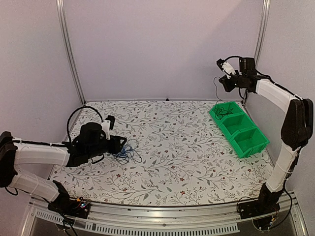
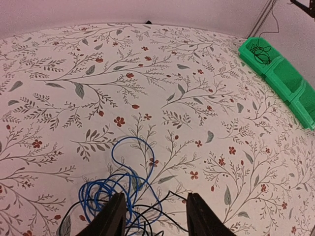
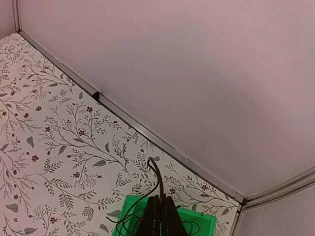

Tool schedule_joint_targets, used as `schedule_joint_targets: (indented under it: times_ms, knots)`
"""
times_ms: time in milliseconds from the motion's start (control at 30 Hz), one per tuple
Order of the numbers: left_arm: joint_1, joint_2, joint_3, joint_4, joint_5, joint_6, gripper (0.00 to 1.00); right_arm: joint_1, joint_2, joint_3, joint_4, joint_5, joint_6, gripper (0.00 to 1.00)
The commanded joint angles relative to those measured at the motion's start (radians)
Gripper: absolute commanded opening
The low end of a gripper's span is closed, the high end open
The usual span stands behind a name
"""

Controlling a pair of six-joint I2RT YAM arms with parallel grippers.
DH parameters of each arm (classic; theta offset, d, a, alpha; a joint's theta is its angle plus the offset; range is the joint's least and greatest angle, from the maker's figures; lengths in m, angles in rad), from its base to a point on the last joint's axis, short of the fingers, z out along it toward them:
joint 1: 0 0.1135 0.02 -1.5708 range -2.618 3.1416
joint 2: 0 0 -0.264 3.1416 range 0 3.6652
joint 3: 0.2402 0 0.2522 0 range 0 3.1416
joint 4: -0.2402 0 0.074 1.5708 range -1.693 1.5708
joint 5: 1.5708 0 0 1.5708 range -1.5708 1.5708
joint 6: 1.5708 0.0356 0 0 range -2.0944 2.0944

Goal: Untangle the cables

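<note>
Pinching a black cable (image 3: 160, 179), right hand (image 3: 158, 204) hangs; left hand (image 2: 155, 197) gapes over tangle (image 2: 106, 194).

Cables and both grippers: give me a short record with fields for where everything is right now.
Left gripper: open, low at the edge of the tangle
Tangle: blue cable mixed with black strands, on the table, left side
Right gripper: shut on a black cable, raised above the green bin
Held cable: hangs down into the bin's far compartment
Other two compartments: look empty in the top view
</note>
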Motion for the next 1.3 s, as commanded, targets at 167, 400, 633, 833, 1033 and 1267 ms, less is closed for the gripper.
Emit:
schedule_joint_targets:
  times_ms: [167, 400, 633, 833, 1033, 1267]
  knots:
    - [-0.008, 0.003, -0.026, -0.006, -0.036, 0.009, 0.42, -0.095, 0.025, -0.034, 0.052, -0.019, 0.040, 0.00]
    - [-0.008, 0.018, -0.026, -0.002, -0.041, 0.002, 0.42, -0.102, 0.072, -0.024, -0.009, 0.012, 0.023, 0.00]
    - [-0.008, 0.021, -0.028, -0.007, -0.045, -0.003, 0.42, -0.101, 0.164, -0.003, -0.096, 0.054, 0.015, 0.00]
    - [-0.007, 0.033, -0.027, -0.006, -0.046, -0.005, 0.42, -0.101, 0.215, 0.036, -0.141, 0.103, 0.026, 0.00]
    - [-0.007, 0.020, -0.028, -0.013, -0.052, -0.012, 0.42, -0.102, 0.305, 0.102, -0.220, 0.137, 0.033, 0.00]
    - [-0.007, 0.008, -0.029, -0.023, -0.057, -0.014, 0.42, -0.101, 0.382, 0.154, -0.299, 0.131, 0.031, 0.00]
